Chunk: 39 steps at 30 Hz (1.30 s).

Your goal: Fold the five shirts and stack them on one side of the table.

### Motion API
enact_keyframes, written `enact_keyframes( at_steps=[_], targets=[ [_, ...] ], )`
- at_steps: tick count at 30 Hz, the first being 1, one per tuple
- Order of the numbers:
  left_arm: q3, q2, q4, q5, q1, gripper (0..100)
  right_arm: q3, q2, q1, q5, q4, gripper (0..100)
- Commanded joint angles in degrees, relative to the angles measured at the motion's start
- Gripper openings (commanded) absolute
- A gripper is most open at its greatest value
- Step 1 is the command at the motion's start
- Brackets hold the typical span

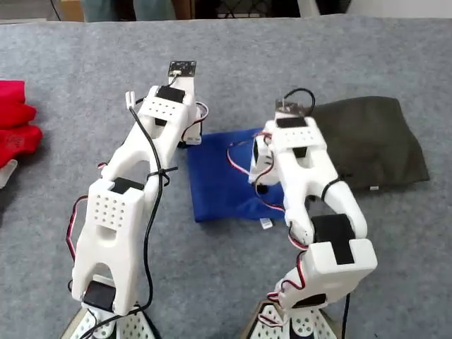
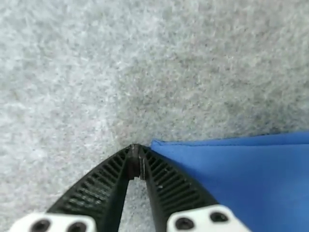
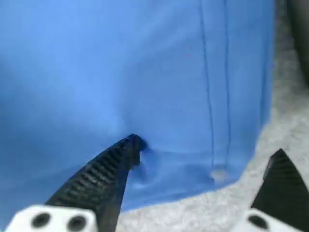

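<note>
Left gripper [image 2: 136, 152] tight together at corner of blue shirt [image 2: 241, 179]; right gripper [image 3: 207, 149] wide apart, one fingertip [image 3: 130, 146] on it.

red shirt [image 1: 15, 120] cut by frame edge; blue shirt [image 1: 219, 180] partly hidden

The evenly lit table [image 1: 395, 56] has a grey, felt-like top, and beyond its far edge show a piece of light wooden furniture [image 1: 70, 8], a dark gap [image 1: 240, 7] and a pale panel [image 1: 402, 6].
</note>
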<state>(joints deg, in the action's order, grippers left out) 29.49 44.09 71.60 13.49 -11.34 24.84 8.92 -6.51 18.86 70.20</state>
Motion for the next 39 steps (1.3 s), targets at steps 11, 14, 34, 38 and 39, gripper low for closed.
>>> enact_keyframes(
  at_steps=[11,14,34,38,39],
  targets=[
    [2.24,-0.18,0.26,-0.09,1.01,3,6.29,-0.22,0.18,-1.41,-9.05,20.1],
    [2.24,-0.18,0.26,-0.09,1.01,3,6.37,-0.22,0.18,-4.22,-8.88,9.9],
    [11.74,0.26,4.22,9.41,17.89,3,-16.84,-0.48,6.33,-18.73,10.2,1.4],
    [13.85,2.73,4.31,9.67,19.91,3,-26.95,-0.22,9.58,-25.49,15.03,1.4],
    [14.37,3.25,4.48,9.67,19.74,3,-28.88,-0.22,10.02,-27.16,15.74,1.4]
  ],
)
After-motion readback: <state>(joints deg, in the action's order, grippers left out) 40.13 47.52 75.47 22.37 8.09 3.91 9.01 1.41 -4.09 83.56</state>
